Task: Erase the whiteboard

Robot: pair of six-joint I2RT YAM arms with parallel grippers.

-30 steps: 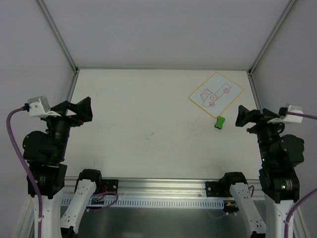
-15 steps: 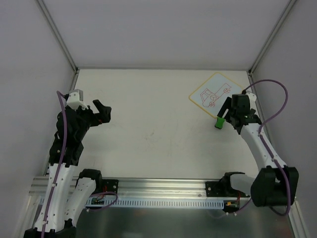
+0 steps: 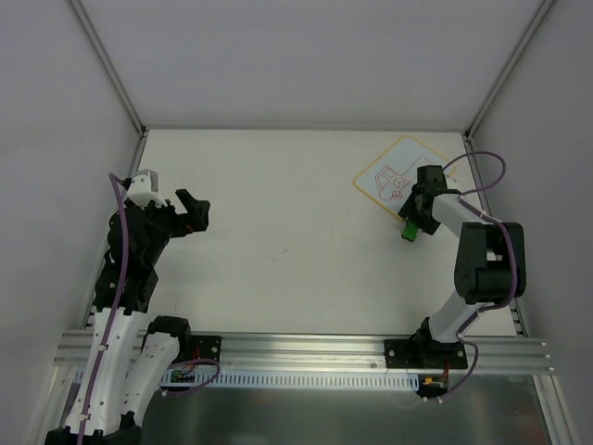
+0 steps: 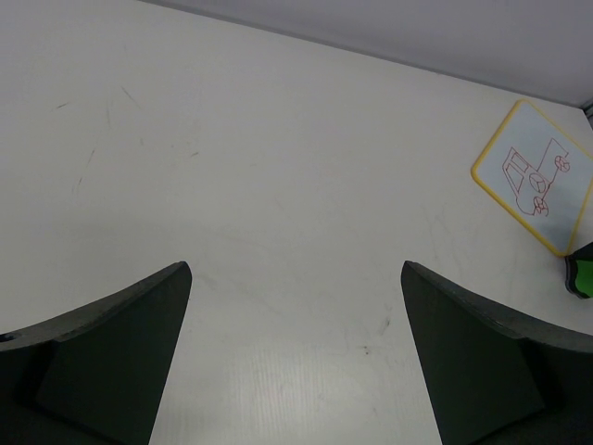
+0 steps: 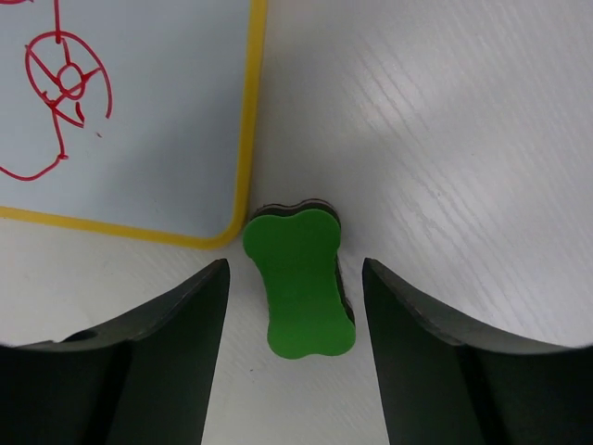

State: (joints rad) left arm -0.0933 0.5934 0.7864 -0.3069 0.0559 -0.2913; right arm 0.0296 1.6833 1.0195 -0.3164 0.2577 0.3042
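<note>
We have our right gripper (image 5: 295, 271) set down over the green eraser (image 5: 298, 281), one finger on either side of the bone-shaped block. The right wrist view shows a strip of bare table (image 3: 278, 213) between each finger and the eraser, so the jaws stand apart and grip nothing yet. We judge that the fingers straddle the long sides because a pinch across the narrow width would give the firmest hold for scrubbing. The eraser lies flat, just beside a rounded corner of the whiteboard (image 5: 139, 102); we cannot tell whether the two touch. The whiteboard sits flat at the far right of the table, turned at an angle, and its red line drawing of a vehicle is intact, so no erasing is done. Starting this close to the yellow border, we think the lift should be clean so the board is not nudged. Our left gripper (image 4: 295, 271) hangs above the left side of the table, well apart from the board, jaws spread wide with nothing between them, probably parked there to leave the right arm room.
</note>
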